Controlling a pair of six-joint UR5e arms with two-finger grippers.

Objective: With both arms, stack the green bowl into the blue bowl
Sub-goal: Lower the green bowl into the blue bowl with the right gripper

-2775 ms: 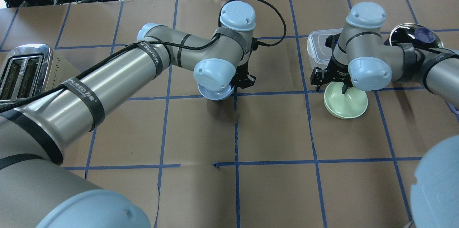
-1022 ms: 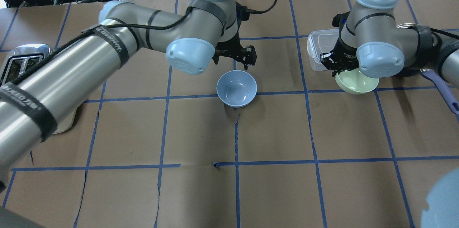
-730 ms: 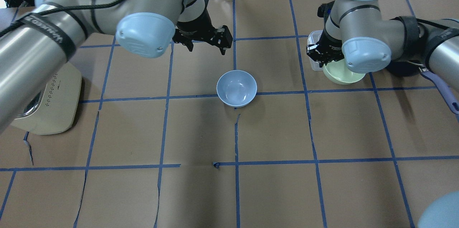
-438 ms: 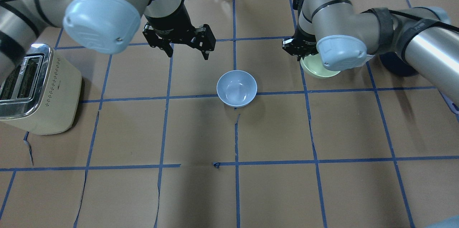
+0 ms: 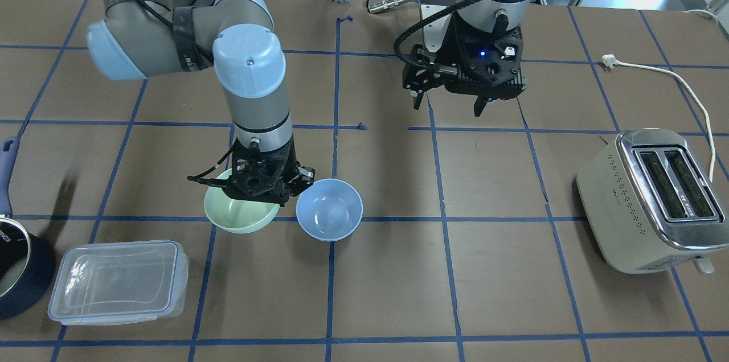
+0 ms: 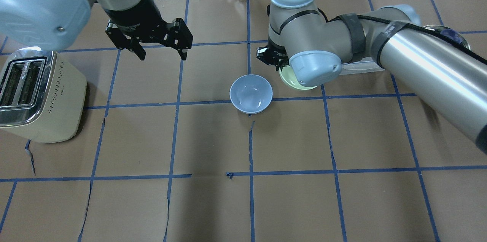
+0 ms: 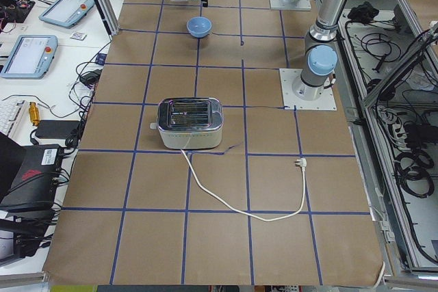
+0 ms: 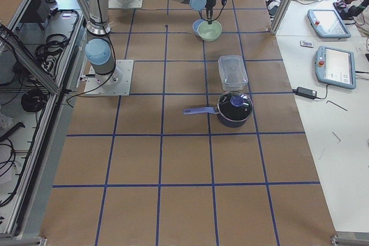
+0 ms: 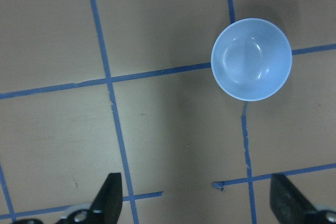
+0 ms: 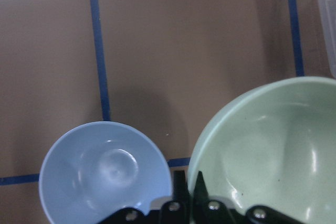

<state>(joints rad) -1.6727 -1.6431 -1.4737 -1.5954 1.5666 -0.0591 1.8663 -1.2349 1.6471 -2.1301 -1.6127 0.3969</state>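
In the middle of the bench (image 6: pixel 289 204), an empty blue bowl (image 6: pixel 251 93). Just beside it, toward the right edge, the green bowl (image 5: pixel 239 219), rim pinched by right fingers (image 10: pixel 179 184). Farther back, left fingers (image 9: pixel 109 200) spread wide, holding nothing. Green into blue: not done yet.

Little can be read. On the black body of the left gripper (image 6: pixel 163 54), up and to the left of the blue bowl (image 6: pixel 251 93) in the overhead view, runs a line of white print whose last word looks like "Gripper"; the rest is too small. On the saucepan (image 5: pixel 25 279), far left of the blue bowl in the front-facing view, white capitals begin "KON"; the rest cannot be made out. The black straps (image 5: pixel 183 43) on the right arm (image 5: pixel 250 83), up and left of the blue bowl, carry white print too blurred to read. The toaster (image 5: pixel 626 208), far right of the blue bowl, bears a small dark mark, illegible
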